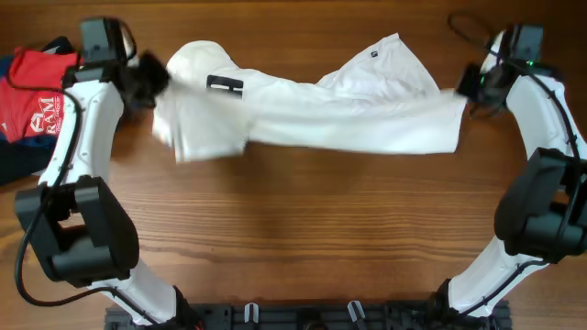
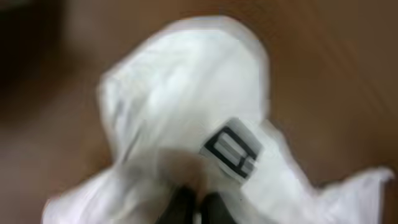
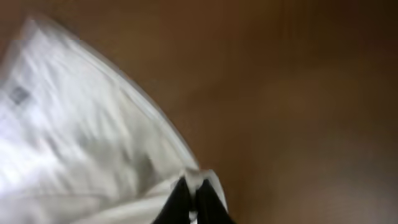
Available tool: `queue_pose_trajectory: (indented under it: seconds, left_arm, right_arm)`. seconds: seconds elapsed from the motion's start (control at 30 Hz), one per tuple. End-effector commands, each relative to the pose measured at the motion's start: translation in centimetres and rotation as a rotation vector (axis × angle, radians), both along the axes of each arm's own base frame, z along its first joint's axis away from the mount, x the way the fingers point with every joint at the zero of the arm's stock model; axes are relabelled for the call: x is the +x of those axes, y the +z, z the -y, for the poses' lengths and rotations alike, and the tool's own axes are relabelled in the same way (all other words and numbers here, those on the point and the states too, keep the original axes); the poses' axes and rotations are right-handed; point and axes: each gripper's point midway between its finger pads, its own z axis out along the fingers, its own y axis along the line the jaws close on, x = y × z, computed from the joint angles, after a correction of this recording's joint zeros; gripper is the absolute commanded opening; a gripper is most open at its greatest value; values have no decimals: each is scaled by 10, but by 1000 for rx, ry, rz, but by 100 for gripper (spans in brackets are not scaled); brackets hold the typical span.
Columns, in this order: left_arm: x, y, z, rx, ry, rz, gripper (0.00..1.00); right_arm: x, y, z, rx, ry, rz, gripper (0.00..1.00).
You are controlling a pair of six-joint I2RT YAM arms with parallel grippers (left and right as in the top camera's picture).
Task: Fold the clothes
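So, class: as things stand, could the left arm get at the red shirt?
Probably not yet. The red shirt lies close beside that arm with nothing between, but the left gripper is shut on the white T-shirt, so it must let go first.

Warm brown wood-grain table (image 1: 303, 220), red shirt (image 1: 32, 96) over dark garments (image 1: 18, 170) at left edge, even light

Arms wide apart; left gripper (image 2: 196, 208), right gripper (image 3: 191, 202) tightly closed.

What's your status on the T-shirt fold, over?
Left fingers shut on white T-shirt, right fingers shut on its other end. Shirt strung between arms, not yet folded. Red shirt at left edge, clear of it.
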Motion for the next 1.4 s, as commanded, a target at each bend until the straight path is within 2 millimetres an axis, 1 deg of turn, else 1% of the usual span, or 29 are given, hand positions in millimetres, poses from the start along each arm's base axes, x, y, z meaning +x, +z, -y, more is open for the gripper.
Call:
queue_pose_trajectory:
  seconds: [0.0, 0.03, 0.07, 0.1, 0.13, 0.17, 0.2, 0.23, 0.27, 0.3, 0.33, 0.37, 0.43, 0.47, 0.5, 0.53, 0.57, 0.6, 0.63, 0.8, 0.93, 1.03, 1.13, 1.23, 1.3, 1.33, 1.37]
  left_arm:
    - [91, 117, 22, 24, -56, 540, 4]
    - [107, 172, 21, 11, -33, 712, 4]
    - [113, 210, 20, 13, -29, 820, 4]
    - [115, 260, 15, 25, -11, 937, 4]
    - [108, 317, 9, 63, -2, 1043, 4]
    - [102, 340, 6, 99, -13, 1080, 4]
    - [96, 357, 4, 133, -25, 1088, 4]
    - [91, 361, 5, 130, -28, 1062, 4]
    - [86, 352, 7, 120, -41, 991, 4]
    - [82, 332, 14, 113, -76, 895, 4]
    - [78, 308, 18, 95, -85, 796, 4]
    - [68, 275, 23, 84, -100, 655, 4]
    - [44, 209, 27, 81, -122, 381, 4]
    - [30, 181, 25, 75, -114, 255, 4]
    - [16, 157, 26, 63, -114, 143, 4]
    - [6, 142, 27, 52, -116, 67, 4]
    - [-6, 127, 28, 42, -121, -17, 4]
    - [-12, 122, 29, 46, -142, -45, 4]
    - [-14, 120, 29, 54, -159, -53, 4]
    - [-18, 120, 30, 55, -165, -64, 4]
    - [-10, 125, 29, 60, -160, -25, 4]
    - [0, 131, 28, 68, -159, 24, 4]
    - [16, 136, 30, 75, -160, 84, 4]
    - [31, 135, 34, 77, -164, 124, 4]
    - [49, 136, 42, 85, -180, 182, 4]
    - [65, 143, 47, 93, -188, 248, 4]
    - [77, 152, 49, 100, -189, 307, 4]
  right_arm:
    - [64, 122, 33, -50, -117, 351, 4]
    - [71, 161, 45, -46, -169, 439, 4]
    - [74, 197, 56, -46, -213, 517, 4]
    - [73, 252, 70, -52, -251, 633, 4]
    - [65, 306, 82, -83, -276, 739, 4]
    - [58, 330, 90, -109, -296, 783, 4]
    - [50, 352, 94, -137, -297, 820, 4]
    - [47, 358, 94, -154, -289, 821, 4]
    - [43, 355, 94, -169, -277, 791, 4]
    - [40, 341, 93, -170, -271, 733, 4]
    - [38, 322, 92, -173, -259, 663, 4]
    - [36, 297, 91, -172, -258, 577, 4]
    - [26, 233, 92, -154, -263, 361, 4]
    - [18, 201, 93, -152, -264, 247, 4]
    - [9, 176, 94, -152, -271, 158, 4]
    - [0, 151, 95, -152, -280, 68, 4]
    - [-9, 134, 95, -155, -287, 3, 4]
    - [-15, 124, 95, -156, -289, -37, 4]
    - [-18, 121, 94, -155, -285, -52, 4]
    - [-28, 115, 90, -151, -270, -102, 4]
    - [-27, 116, 91, -158, -259, -100, 4]
    - [-22, 118, 92, -172, -241, -81, 4]
    - [-9, 124, 89, -156, -207, -25, 4]
    - [8, 128, 77, -130, -99, 37, 4]
    - [21, 129, 74, -125, -63, 79, 4]
    - [32, 134, 73, -127, -53, 127, 4]
    - [41, 142, 73, -137, -49, 175, 4]
